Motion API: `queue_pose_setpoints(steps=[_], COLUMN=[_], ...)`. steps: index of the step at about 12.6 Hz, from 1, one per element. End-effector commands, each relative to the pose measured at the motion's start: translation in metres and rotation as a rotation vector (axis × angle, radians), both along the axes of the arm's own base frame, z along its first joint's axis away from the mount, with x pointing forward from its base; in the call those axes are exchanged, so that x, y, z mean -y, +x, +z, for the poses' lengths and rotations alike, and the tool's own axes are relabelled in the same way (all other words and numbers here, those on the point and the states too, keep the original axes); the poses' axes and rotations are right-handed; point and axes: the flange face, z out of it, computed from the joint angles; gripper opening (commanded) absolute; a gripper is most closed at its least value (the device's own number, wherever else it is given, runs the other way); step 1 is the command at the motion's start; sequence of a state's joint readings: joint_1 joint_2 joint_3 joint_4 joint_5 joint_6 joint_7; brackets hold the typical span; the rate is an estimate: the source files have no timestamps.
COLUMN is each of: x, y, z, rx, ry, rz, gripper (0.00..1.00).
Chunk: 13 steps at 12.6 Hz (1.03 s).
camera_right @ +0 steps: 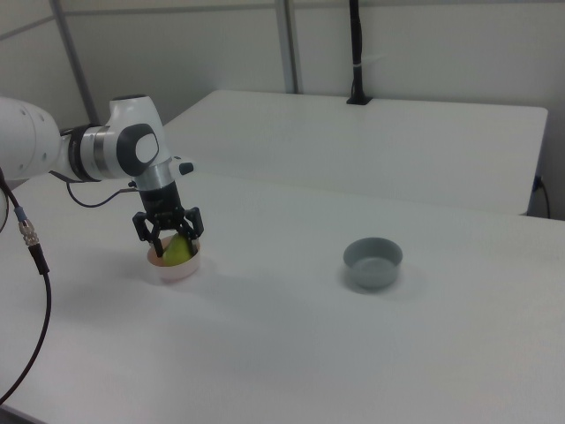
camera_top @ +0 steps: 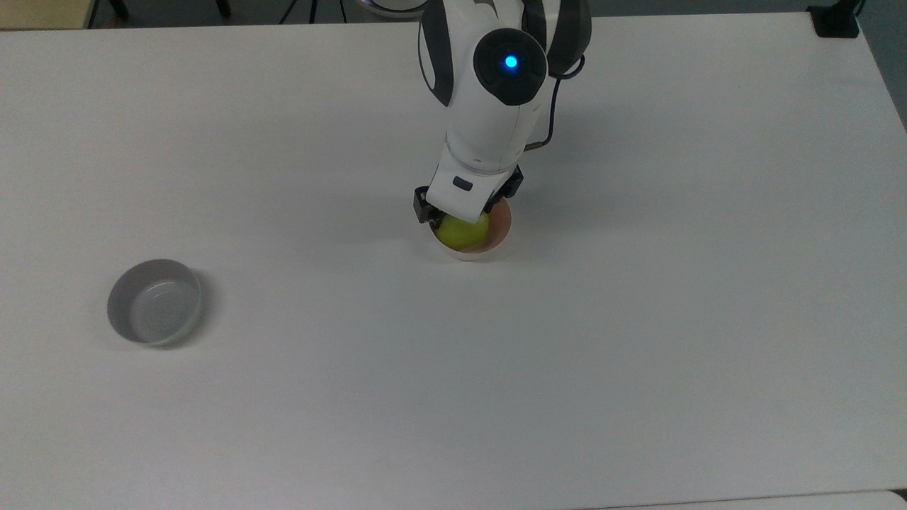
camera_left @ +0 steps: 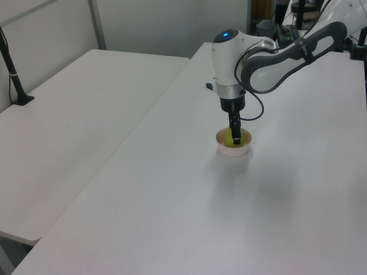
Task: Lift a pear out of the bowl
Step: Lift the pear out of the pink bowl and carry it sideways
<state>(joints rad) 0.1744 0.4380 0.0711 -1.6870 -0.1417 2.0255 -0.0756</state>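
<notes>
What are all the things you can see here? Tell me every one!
small yellow-green pear: one, yellow-green, sitting in the pale pink bowl under the end effector.
small round pale pink bowl: one, pink inside and whitish outside, near the middle of the top view.
small round grey bowl: one, grey, nothing in it, far off at the top view's left.
large white table: one, white, under both bowls.
second white table: one, white, behind the first in the right view.
black post: one, black, standing on that second table.
robot arm: one, white and dark grey with a blue light.
end effector: one, black, fingers spread either side of the pear.
</notes>
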Motion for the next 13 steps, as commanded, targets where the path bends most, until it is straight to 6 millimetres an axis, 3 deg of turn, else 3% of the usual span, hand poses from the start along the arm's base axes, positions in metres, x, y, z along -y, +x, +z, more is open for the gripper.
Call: queue_pose_setpoints(steps=[1,9,13], x=[-0.006,-0.002,0.016], y=[-0.005,-0.012,-0.019], z=[0.014,0.079,0.122], rx=[0.037,0.013,-0.004], ry=[-0.004,-0.008,-0.006], rz=[-0.008,-0.038,-0.067], gripper=[0.56,0.56,0.56])
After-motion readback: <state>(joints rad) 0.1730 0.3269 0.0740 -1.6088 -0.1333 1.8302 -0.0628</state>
